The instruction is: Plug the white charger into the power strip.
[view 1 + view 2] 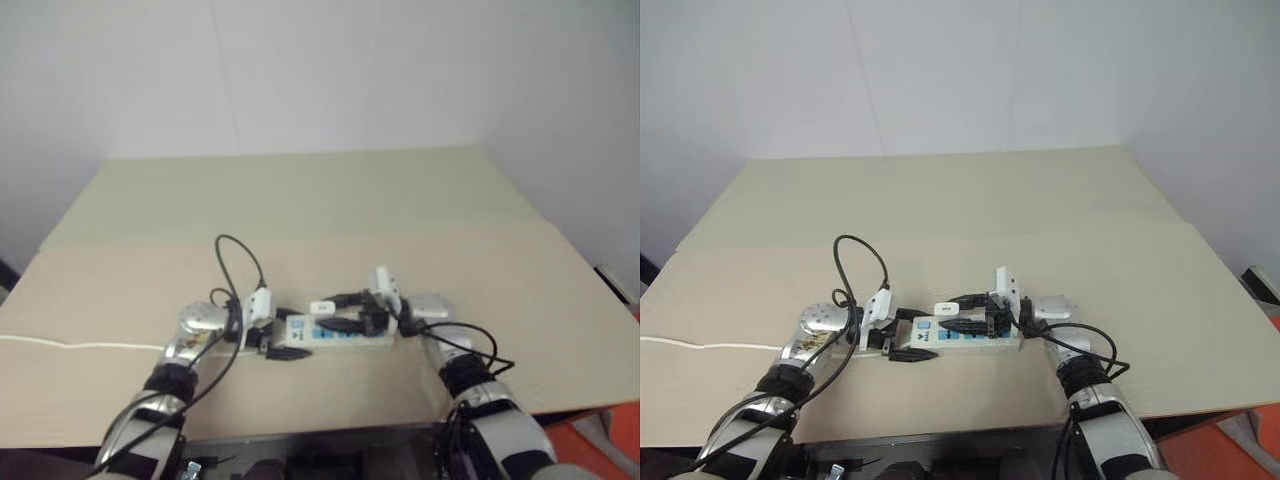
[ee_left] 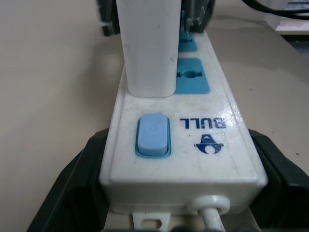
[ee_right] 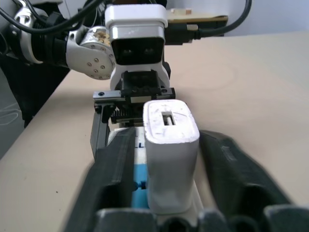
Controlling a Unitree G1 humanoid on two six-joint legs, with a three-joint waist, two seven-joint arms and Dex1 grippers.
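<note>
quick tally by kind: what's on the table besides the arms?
white charger: 1
power strip: 1
thin white cord: 1
Total: 3

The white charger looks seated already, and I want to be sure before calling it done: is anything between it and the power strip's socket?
Nothing visible does. The white charger stands upright on the power strip, its base flush with the strip's face beside the blue switch.
</note>
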